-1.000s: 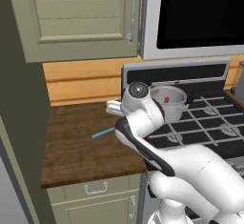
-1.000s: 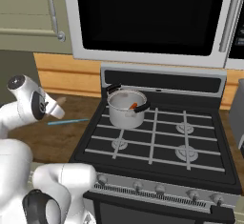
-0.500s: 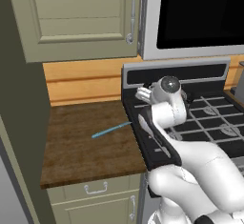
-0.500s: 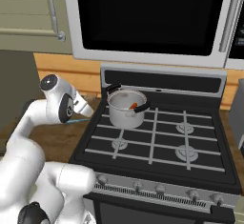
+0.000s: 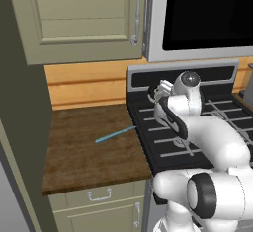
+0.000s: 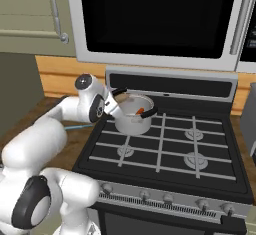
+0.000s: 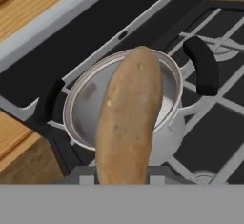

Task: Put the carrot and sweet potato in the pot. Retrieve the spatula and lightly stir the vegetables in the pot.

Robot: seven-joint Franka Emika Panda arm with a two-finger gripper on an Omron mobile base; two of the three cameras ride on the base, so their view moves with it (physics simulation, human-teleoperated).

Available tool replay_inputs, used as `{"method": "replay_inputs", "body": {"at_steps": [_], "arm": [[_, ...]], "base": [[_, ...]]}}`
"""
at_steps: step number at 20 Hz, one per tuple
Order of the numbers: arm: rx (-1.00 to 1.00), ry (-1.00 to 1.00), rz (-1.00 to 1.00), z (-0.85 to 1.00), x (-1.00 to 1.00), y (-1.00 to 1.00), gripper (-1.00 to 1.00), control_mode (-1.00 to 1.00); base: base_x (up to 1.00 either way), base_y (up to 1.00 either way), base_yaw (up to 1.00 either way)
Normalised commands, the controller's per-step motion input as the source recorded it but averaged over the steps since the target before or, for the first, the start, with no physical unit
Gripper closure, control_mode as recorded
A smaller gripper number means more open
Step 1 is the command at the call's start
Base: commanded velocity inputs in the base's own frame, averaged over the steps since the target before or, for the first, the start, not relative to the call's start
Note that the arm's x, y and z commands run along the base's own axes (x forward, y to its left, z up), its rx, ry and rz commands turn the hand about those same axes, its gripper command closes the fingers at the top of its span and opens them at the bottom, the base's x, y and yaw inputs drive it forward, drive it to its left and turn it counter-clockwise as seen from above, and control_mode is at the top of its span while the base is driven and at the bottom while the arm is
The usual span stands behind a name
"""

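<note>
Left base view
Arm: white, rising from the lower right and bending toward the back left corner of the stove (image 5: 163, 142).
Gripper (image 5: 157, 92): at the arm's far end, above the rear left burner; its jaws cannot be made out here.
Spatula (image 5: 115, 134): slim, light blue, lying flat on the brown wooden counter (image 5: 84, 157), its right end reaching the stove's left edge; well apart from the gripper.
Surroundings: a beige wall cabinet (image 5: 84, 19) above the counter and a drawer front with a metal pull below it.

Right base view
Pot (image 6: 133, 116): shiny steel, standing upright on the rear left burner, one black side handle toward the camera.
Carrot (image 6: 141, 111): a small bright-orange tip showing inside the pot near its right rim.
Gripper (image 6: 118, 99): tilted over the pot's left rim.
Sweet potato (image 6: 120, 97): a tan-brown end showing at the gripper's tip, just above the pot's rim.

Hand view
Sweet potato (image 7: 127, 118): tan-brown oblong rising from the bottom edge, pinched between the jaws at its lower end and hanging in front of the pot's opening.
Pot (image 7: 81, 99): open below the vegetable, grey inner wall in sight, black handles on either side.
Stove: dark grates and back panel around the pot; wooden counter at the lower left.
</note>
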Motion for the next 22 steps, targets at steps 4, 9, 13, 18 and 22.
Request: {"method": "replay_inputs", "body": {"at_steps": [4,9,13,18,22], "arm": [[0.01,0.00,-0.09,-0.01,0.32,-0.29,1.00,-1.00],[0.00,0.00,-0.04,-0.13,0.29,-0.17,1.00,-1.00],[0.02,0.00,-0.02,-0.22,0.25,-0.16,1.00,-1.00],[0.01,0.00,0.00,-0.25,0.15,-0.01,1.00,-1.00],[0.00,0.00,0.00,-0.09,0.22,0.00,-1.00,-1.00]], "base": [[0.00,0.00,0.00],[0.00,0.00,0.00],[0.00,0.00,0.00],[0.00,0.00,0.00],[0.00,0.00,0.00]]}}
